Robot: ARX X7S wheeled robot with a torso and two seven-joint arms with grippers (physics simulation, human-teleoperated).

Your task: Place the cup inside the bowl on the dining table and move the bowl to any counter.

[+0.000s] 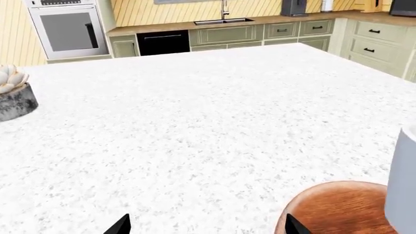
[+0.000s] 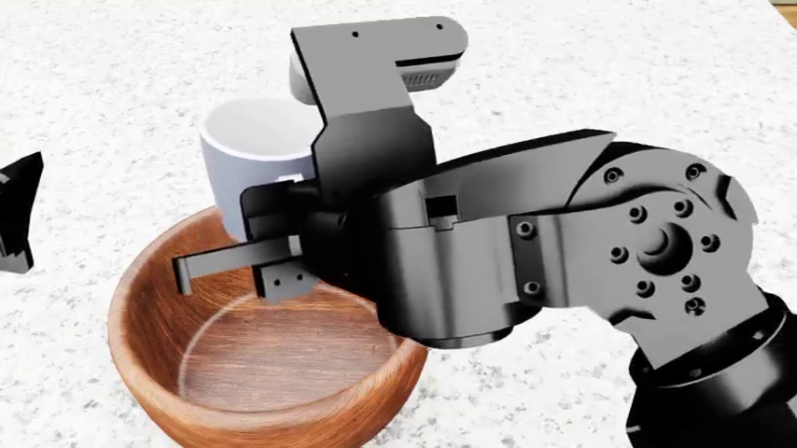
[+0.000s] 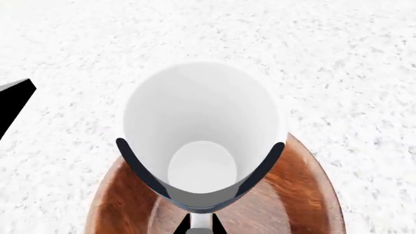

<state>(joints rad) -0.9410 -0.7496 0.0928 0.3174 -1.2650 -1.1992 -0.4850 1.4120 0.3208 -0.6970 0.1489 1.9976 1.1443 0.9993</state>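
The reddish-brown wooden bowl (image 2: 261, 373) stands on the white speckled dining table (image 1: 195, 122). The blue-grey cup (image 2: 256, 154), white inside, hangs upright over the bowl's far rim. My right gripper (image 2: 268, 266) is shut on the cup's handle; in the right wrist view the handle (image 3: 200, 222) sits pinched between the two dark fingers, with the bowl (image 3: 293, 195) below. My left gripper (image 1: 206, 226) is open just beside the bowl (image 1: 344, 209), with nothing between its fingertips. The cup's side (image 1: 403, 185) shows at that view's edge. The brown wooden counter (image 1: 169, 27) with its sink runs along the far wall.
A grey stone pot with a pale succulent (image 1: 13, 95) stands on the table off to one side. Beyond the table are green cabinets (image 1: 377, 41), a black dishwasher (image 1: 162, 43) and a wall oven (image 1: 68, 29).
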